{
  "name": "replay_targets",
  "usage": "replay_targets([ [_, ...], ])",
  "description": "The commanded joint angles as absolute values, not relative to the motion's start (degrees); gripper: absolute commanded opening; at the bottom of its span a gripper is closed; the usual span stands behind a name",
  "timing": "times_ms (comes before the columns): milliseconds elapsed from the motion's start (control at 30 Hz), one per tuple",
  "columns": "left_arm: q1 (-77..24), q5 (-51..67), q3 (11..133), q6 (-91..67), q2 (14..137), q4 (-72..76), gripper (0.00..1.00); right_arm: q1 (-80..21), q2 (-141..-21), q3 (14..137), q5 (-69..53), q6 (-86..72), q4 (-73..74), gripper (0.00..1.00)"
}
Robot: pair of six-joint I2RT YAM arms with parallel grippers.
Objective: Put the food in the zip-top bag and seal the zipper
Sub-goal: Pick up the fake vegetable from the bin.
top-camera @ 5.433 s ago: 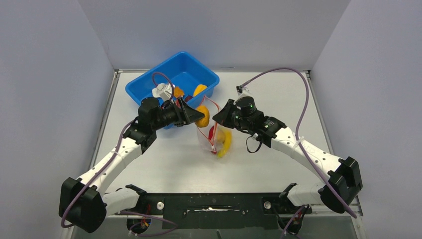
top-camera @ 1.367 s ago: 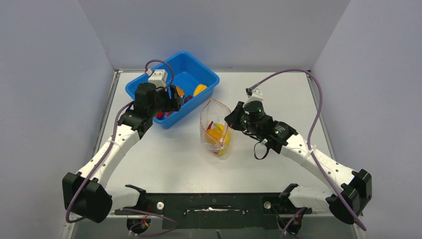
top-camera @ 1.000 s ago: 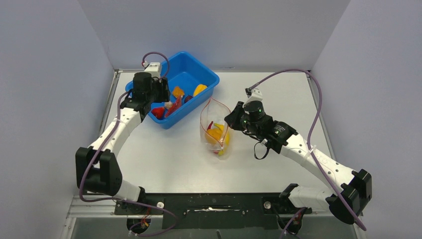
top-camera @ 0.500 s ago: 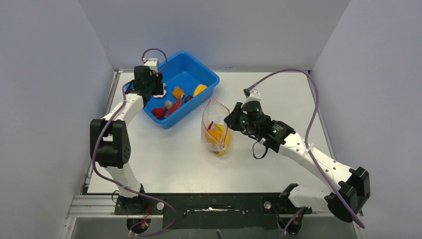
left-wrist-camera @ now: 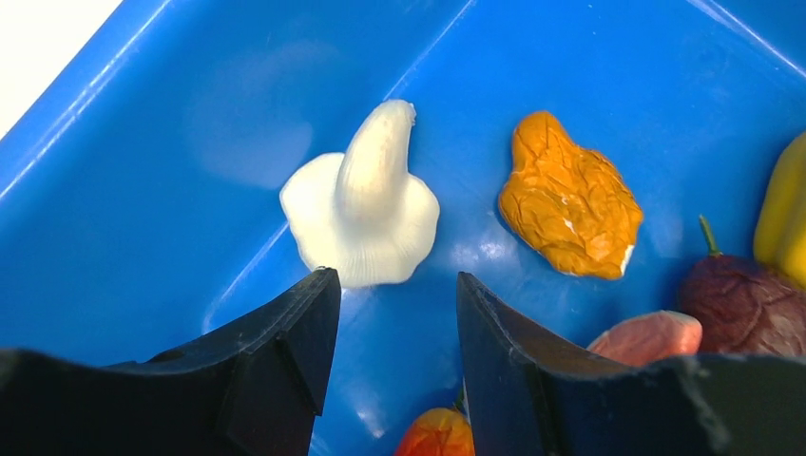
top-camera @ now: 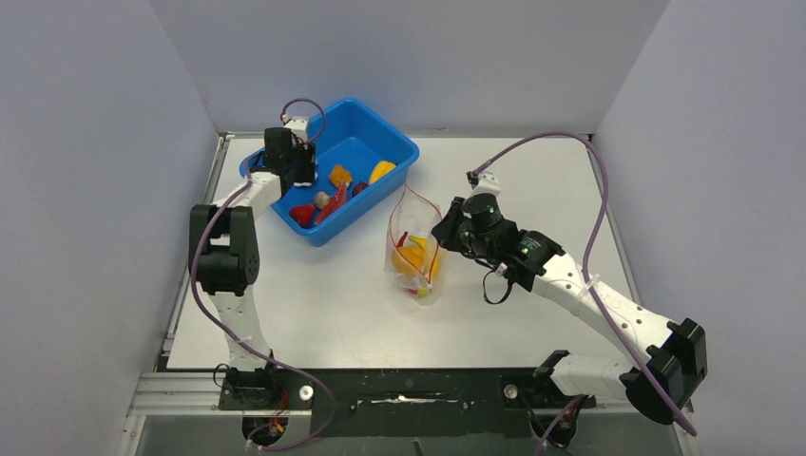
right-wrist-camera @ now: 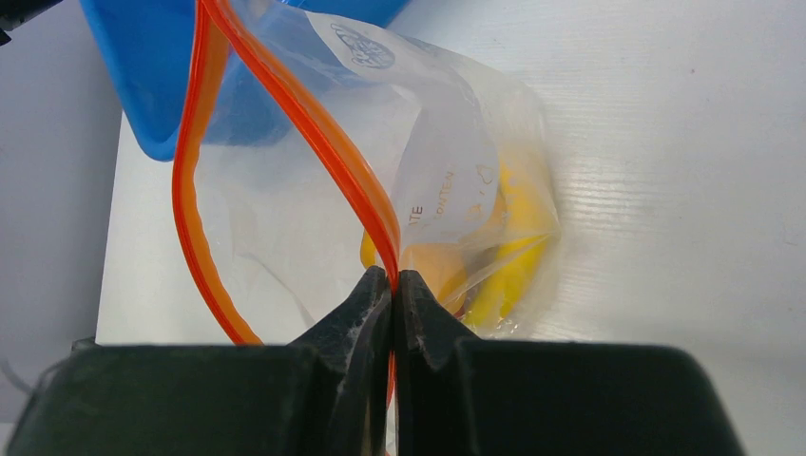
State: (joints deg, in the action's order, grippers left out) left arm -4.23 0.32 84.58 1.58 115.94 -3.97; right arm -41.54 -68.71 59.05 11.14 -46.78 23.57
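The white table (top-camera: 323, 313) carries the blue tub (top-camera: 356, 220) at its far left, and everything else is placed from that tub. The left arm (top-camera: 220, 255) stands folded at the tub's left side and reaches over its left rim. The right arm (top-camera: 580, 290) stretches in from well to the tub's right and near side. The zip-top bag (top-camera: 414, 228) stands upright on the table just beside the tub's near-right wall, mouth up and gaping; whether it touches the wall I cannot tell. The left gripper (left-wrist-camera: 396, 290) hangs inside the tub near its left corner, jaws parted with nothing between them, pointing at the tub floor. The right gripper (right-wrist-camera: 393, 280) is outside the tub at the bag's right edge, pinched tight on the zipper (right-wrist-camera: 314, 133), the red-orange strip that loops open around the bag's mouth. Inside the bag, and so outside the tub, lie a yellow banana (right-wrist-camera: 508, 261) and an orange piece (top-camera: 409, 256), with something red too small to name. In the tub, the white garlic (left-wrist-camera: 366, 204) lies on the floor just ahead of the left fingertips, not between them. An orange lump (left-wrist-camera: 568, 199) lies near it toward the tub's middle, and past that a dark purple piece (left-wrist-camera: 737, 304), a yellow piece (left-wrist-camera: 784, 204) and a pink slice (left-wrist-camera: 651, 334) huddle together.
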Motion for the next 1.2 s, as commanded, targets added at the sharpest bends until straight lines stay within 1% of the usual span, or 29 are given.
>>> replay_targets([
  [0,-3.0,2.0,89.5,4.0,118.2,0.9,0.47,-41.1,-69.0,62.5,12.6,-46.7,23.5,0.0],
  [300,-2.3,1.9,94.8,5.9,123.6,1.0,0.48,-41.2,-68.3,61.6,13.5,-47.7,23.7,0.0],
  [533,-1.8,5.5,98.2,5.9,127.3,0.8,0.47,-41.3,-69.5,62.7,13.7,-47.4,24.3,0.0],
  [733,-1.8,6.1,101.3,5.2,130.2,-0.1,0.46,-41.2,-69.7,63.1,14.0,-47.5,24.5,0.0],
  [967,-1.8,8.8,101.1,4.2,129.9,0.4,0.34,-41.2,-68.9,62.5,14.4,-47.8,24.7,0.0],
  [1067,-1.9,9.9,100.4,3.3,129.2,0.5,0.25,-41.2,-68.7,62.3,14.4,-48.0,24.6,0.0],
  [1167,-1.9,10.4,99.2,2.4,127.8,0.7,0.22,-41.3,-68.2,62.2,14.3,-48.1,24.5,0.0],
])
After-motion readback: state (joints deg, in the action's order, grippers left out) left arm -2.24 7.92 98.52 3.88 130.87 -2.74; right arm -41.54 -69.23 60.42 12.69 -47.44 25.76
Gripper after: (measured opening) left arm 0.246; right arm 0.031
